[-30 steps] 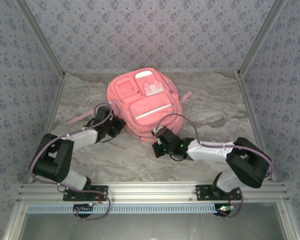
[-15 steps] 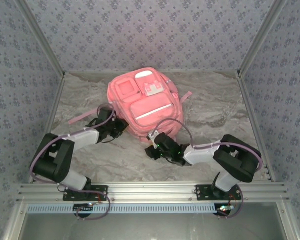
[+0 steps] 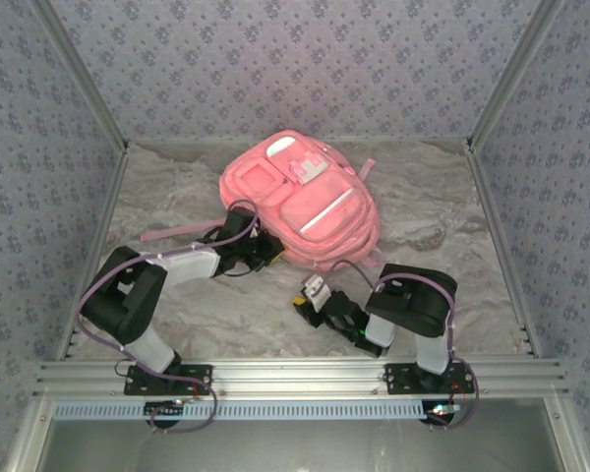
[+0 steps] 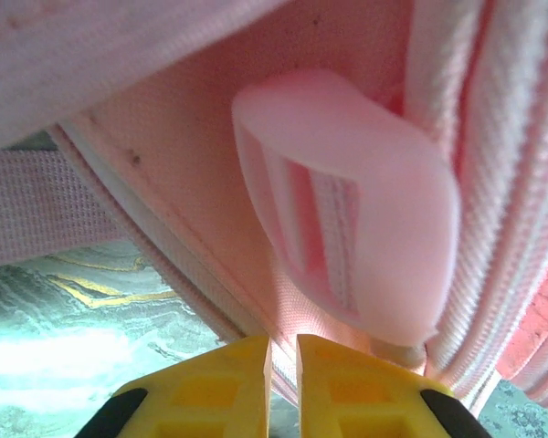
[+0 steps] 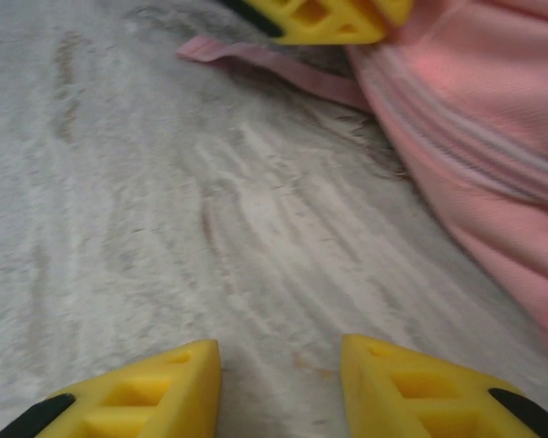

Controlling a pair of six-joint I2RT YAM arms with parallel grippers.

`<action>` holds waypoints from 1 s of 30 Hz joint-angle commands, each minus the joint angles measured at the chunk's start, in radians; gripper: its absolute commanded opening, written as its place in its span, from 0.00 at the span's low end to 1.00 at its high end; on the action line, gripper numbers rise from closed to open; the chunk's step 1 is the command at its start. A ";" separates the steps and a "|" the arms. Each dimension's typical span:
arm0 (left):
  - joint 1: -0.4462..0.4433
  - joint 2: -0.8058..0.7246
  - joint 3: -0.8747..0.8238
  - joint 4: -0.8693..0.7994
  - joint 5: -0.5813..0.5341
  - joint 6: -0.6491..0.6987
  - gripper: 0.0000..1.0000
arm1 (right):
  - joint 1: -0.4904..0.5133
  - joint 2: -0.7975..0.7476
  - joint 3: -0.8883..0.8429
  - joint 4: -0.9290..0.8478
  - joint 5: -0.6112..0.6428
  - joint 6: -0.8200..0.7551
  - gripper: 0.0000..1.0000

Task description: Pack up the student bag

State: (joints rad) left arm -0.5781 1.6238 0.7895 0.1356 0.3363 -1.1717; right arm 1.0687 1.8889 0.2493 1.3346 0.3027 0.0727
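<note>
Your work cell is lined with blue-grey patterned wallpaper (image 3: 295, 69) on the left, back and right. The table (image 3: 167, 192) has a grey marbled top, and an aluminium rail (image 3: 295, 374) runs along its near edge.

Starting at the left, a pink strap (image 3: 172, 233) trails flat across the table from the bag's lower left side. Your left gripper (image 3: 264, 251) is pressed against that same lower left edge. In its wrist view the yellow fingers (image 4: 228, 383) are closed to a thin slit right at the bag's piped seam, just below a pink plastic buckle (image 4: 347, 228). You cannot tell from here whether any fabric is caught between them.

The student bag (image 3: 305, 202) lies flat at mid-table towards the back wall, pockets up and tilted to the right. A second strap end (image 3: 366, 169) pokes out at its upper right.

Your right gripper (image 3: 310, 295) sits low, just in front of the bag's near edge and apart from it. Its jaws stand spread over bare marble with nothing between them (image 5: 279, 356), and the bag's pink side (image 5: 475, 109) is off to its right.
</note>
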 commanded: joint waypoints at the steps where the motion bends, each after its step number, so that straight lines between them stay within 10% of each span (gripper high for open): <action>1: 0.003 0.005 0.017 0.017 0.016 0.007 0.14 | 0.002 0.008 -0.013 0.072 0.154 -0.015 0.40; 30: 0.032 0.018 0.011 0.047 0.051 0.010 0.13 | -0.087 0.021 0.006 0.072 0.205 -0.002 0.51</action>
State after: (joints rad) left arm -0.5556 1.6402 0.7914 0.1577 0.3752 -1.1713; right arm 1.0039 1.8912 0.2398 1.3880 0.4908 0.0456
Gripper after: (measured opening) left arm 0.134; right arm 0.515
